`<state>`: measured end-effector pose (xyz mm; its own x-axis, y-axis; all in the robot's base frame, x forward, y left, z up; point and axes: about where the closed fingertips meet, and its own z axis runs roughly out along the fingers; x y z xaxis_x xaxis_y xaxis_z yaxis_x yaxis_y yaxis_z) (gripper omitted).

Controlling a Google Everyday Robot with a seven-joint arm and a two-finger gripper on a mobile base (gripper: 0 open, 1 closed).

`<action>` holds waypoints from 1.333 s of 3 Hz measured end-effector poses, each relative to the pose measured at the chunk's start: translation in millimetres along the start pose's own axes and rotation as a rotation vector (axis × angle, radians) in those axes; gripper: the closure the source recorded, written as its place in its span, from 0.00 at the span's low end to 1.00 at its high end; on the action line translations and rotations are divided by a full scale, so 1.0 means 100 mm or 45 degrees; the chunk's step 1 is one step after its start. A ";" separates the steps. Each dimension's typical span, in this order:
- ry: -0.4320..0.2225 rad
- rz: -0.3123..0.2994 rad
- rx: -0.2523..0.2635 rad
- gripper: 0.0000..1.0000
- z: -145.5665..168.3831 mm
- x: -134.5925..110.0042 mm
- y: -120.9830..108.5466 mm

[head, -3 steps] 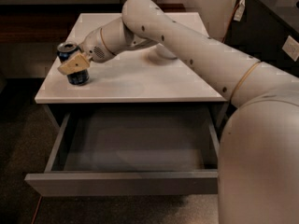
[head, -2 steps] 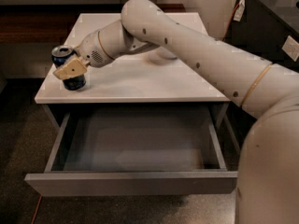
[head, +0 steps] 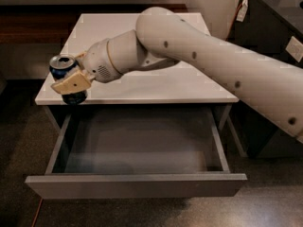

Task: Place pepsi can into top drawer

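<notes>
Gripper (head: 71,82), jaws clamped on the can (head: 62,66), has carried it forward to the top's (head: 156,86) front-left corner, at 9 o'clock; open drawer (head: 137,186) lies toward 5 o'clock, so lowering likely follows.

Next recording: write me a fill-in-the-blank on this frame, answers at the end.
1. The gripper, at a near corner of the cabinet top, has its jaws ____ on the can.
2. The can is held with its silver end facing ____.
3. The top drawer below is pulled ____.
Answers: shut; up; open.
</notes>
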<state>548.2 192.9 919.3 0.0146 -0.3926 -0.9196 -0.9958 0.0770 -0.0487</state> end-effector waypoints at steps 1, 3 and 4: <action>-0.031 -0.003 0.031 1.00 -0.19 0.02 0.29; -0.009 0.098 0.127 1.00 -0.51 0.42 0.70; 0.034 0.143 0.187 1.00 -0.60 0.64 0.81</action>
<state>463.0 118.7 880.4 -0.0999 -0.3977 -0.9120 -0.9672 0.2540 -0.0048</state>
